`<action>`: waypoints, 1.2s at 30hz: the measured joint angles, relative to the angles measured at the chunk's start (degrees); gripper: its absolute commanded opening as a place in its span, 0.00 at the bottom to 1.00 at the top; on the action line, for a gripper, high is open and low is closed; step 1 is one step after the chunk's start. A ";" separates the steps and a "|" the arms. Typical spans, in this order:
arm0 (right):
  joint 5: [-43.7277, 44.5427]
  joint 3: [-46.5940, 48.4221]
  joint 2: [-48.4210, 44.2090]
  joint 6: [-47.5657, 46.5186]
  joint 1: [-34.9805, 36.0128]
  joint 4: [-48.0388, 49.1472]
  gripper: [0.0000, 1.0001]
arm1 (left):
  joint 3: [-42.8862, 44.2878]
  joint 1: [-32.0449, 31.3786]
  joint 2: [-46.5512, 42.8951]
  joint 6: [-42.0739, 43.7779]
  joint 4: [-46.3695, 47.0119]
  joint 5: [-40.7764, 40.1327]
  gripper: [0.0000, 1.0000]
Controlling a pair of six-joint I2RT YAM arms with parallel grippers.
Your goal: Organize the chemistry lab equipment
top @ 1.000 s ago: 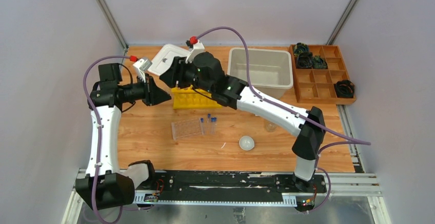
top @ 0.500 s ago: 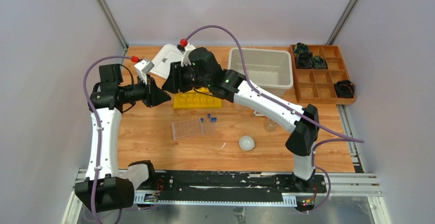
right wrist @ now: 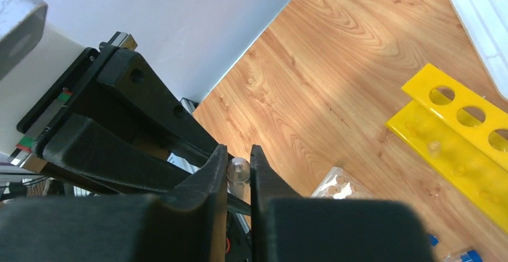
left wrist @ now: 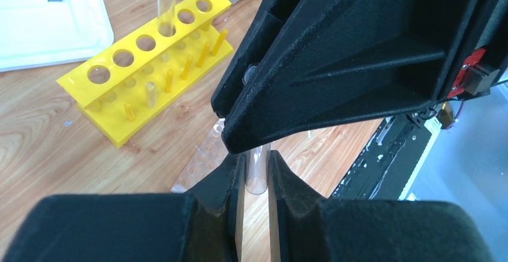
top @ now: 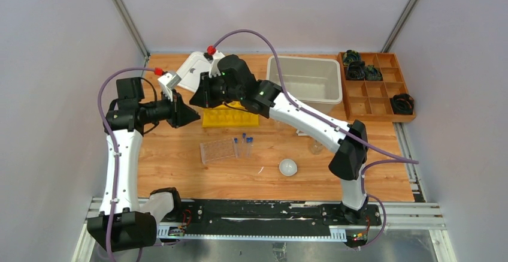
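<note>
A clear glass tube [left wrist: 257, 175] sits between the fingers of my left gripper [left wrist: 256, 160], which is shut on it. My right gripper [right wrist: 238, 154] has come in from the opposite side, and its fingers close on the same tube's upper end [right wrist: 238, 170]. In the top view the two grippers, left [top: 190, 113] and right [top: 195, 98], meet above the table, left of the yellow rack [top: 230, 117]. One clear tube [left wrist: 166, 4] stands in that rack [left wrist: 150, 76]. A clear rack [top: 218, 150], blue-capped tubes [top: 244, 142], a white round dish [top: 288, 166] and a small glass vessel [top: 316, 147] lie nearer the front.
A white flat tray [top: 194, 70] lies at the back left. A beige bin [top: 305, 79] stands at the back middle. A wooden compartment tray [top: 374, 88] with black parts sits at the back right. The right arm stretches across the table's middle.
My right gripper has moved slightly down beside my left gripper at the tube. The left arm has barely moved.
</note>
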 measured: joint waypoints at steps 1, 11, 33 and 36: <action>-0.09 0.09 0.02 -0.28 0.02 -0.13 0.01 | -0.11 -0.07 0.00 0.02 0.02 0.02 0.16; 4.98 -6.58 -4.09 -5.97 -0.96 -0.94 0.00 | 0.46 -0.22 0.61 -0.98 -0.07 -3.96 1.00; 22.95 -41.42 -14.93 -30.21 -4.55 25.73 0.00 | 13.27 -0.24 13.09 -5.33 0.02 -14.95 1.00; 22.91 -41.46 -14.05 -30.45 -4.92 27.02 0.00 | 11.85 -0.24 12.98 -5.88 0.07 -14.34 1.00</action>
